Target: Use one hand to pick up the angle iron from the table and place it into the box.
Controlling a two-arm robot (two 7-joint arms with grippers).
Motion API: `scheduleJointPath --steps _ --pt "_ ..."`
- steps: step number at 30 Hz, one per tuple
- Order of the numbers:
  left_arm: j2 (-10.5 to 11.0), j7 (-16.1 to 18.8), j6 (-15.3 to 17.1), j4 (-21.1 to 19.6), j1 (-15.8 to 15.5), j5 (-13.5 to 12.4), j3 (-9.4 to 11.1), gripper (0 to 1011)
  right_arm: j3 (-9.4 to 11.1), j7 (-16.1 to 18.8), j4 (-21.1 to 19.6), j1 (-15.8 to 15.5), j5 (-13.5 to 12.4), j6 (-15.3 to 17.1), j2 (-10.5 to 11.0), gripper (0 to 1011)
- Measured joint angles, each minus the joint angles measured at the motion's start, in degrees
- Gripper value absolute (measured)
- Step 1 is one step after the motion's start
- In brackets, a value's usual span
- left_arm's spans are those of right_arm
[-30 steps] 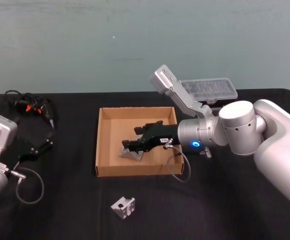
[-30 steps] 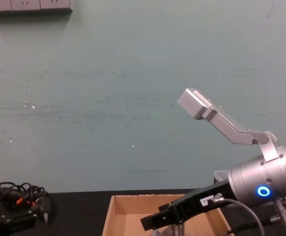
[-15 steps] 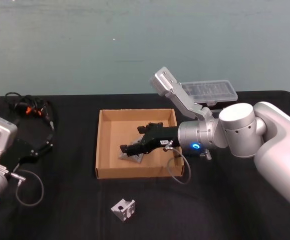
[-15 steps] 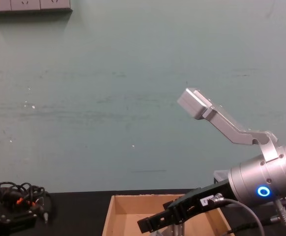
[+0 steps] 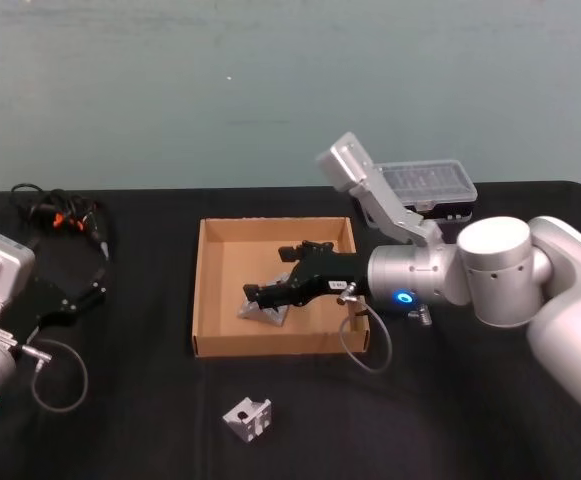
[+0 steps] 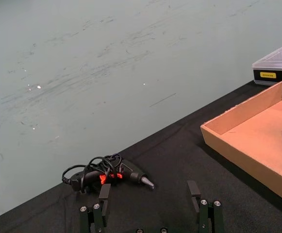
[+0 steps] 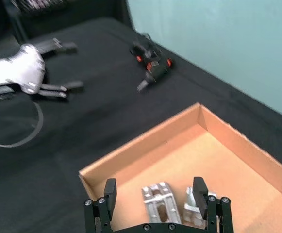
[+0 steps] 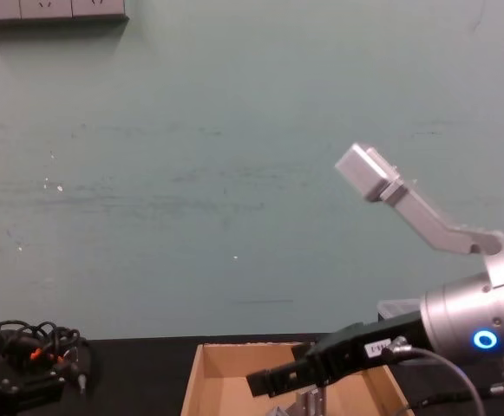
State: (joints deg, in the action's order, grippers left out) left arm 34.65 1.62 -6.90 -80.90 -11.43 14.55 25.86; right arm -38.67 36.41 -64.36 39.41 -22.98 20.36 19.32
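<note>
My right gripper point(image 5: 256, 295) hangs open above the tan cardboard box point(image 5: 201, 290). Two silver angle irons point(image 7: 157, 206) lie on the box floor under and beside its fingers point(image 7: 109, 191); nothing is held. In the head view they show as a silver heap point(image 5: 266, 310) below the fingertips. Another angle iron point(image 5: 247, 417) lies on the black table point(image 5: 420, 420) in front of the box. The chest view shows the right gripper point(image 8: 256, 381) over the box point(image 8: 201, 368). My left gripper point(image 6: 149, 191) is parked open at the table's left point(image 5: 95, 285).
A hot glue gun with a coiled cable point(image 5: 60, 215) lies at the back left of the table. A black case with a clear lid point(image 5: 430, 185) stands behind the box to the right. The right arm's wrist camera point(image 5: 370, 190) juts up over the box's far right corner.
The right arm's upper links have swung to the right and the gripper has drawn back slightly above the box. The angle irons and the left arm have stayed put.
</note>
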Motion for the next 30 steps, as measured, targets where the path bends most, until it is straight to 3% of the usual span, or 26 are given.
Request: scheduleJointPath --steps 8,19,30 --pt "0.0 0.0 0.0 0.0 0.0 0.0 0.0 1000 1.0 3.2 -7.5 -4.1 -2.7 -4.2 3.7 1003" --pt "0.0 0.0 0.0 0.0 0.0 0.0 0.0 1000 -2.9 8.6 -15.6 -8.8 -2.7 -8.8 10.1 1002" --pt "0.0 0.0 0.0 0.0 0.0 0.0 0.0 1000 -6.2 11.3 -18.0 -10.3 -1.8 -9.0 13.6 1003"
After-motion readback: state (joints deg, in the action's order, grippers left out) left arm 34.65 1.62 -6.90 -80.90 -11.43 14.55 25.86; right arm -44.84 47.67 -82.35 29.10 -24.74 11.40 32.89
